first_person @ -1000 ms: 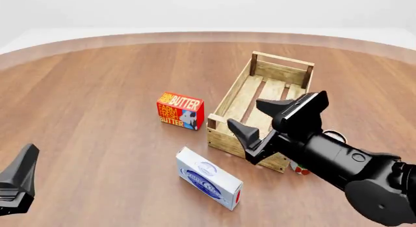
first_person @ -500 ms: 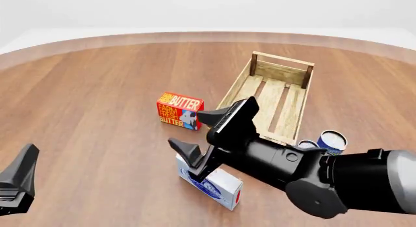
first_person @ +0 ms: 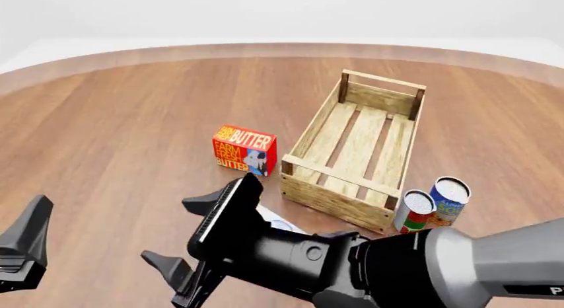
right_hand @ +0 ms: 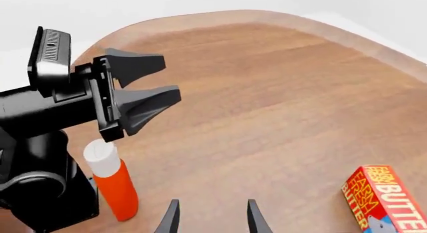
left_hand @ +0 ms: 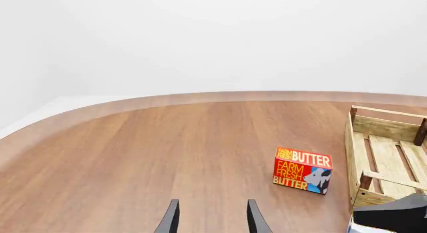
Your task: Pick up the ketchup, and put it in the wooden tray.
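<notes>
Red-orange ketchup (right_hand: 115,182) stands upright on the desk (first_person: 132,123) beside the left arm's base; right gripper (first_person: 189,235), jaws wide, faces it, presumably to grasp; left jaws parted, idle.

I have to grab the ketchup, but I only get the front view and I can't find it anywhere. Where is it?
Observer: The right wrist view shows the ketchup standing on the table, close beside the left arm.
Operator: Is it lying down?
Observer: No, it stands upright, with its white cap on top.
Operator: Is the left gripper holding it?
Observer: No. The left gripper is open and empty, apart from the bottle.
</notes>
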Robot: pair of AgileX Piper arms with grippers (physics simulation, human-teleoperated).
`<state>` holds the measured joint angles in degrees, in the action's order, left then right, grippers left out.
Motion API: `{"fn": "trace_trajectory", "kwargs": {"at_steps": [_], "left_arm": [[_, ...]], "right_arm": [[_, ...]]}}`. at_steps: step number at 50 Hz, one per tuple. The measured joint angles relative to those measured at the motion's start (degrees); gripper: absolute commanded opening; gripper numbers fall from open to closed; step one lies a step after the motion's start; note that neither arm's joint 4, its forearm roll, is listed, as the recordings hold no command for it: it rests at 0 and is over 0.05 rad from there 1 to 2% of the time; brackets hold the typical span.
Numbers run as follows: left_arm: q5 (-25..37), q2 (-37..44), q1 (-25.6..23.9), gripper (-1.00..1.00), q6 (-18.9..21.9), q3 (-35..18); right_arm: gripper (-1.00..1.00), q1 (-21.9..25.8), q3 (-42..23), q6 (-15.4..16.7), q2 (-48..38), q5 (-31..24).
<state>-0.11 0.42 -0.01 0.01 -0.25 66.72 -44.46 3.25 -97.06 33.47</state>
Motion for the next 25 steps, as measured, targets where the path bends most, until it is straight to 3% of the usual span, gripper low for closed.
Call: {"fn": "trace_trajectory", "kwargs": {"at_steps": [25], "left_arm": [[0.0, 0.0, 0.0, 1.0, 0.0, 0.0]], "right_arm": [[1.0, 9.4, -6.9, -1.2, -6.6, -1.6]]}}
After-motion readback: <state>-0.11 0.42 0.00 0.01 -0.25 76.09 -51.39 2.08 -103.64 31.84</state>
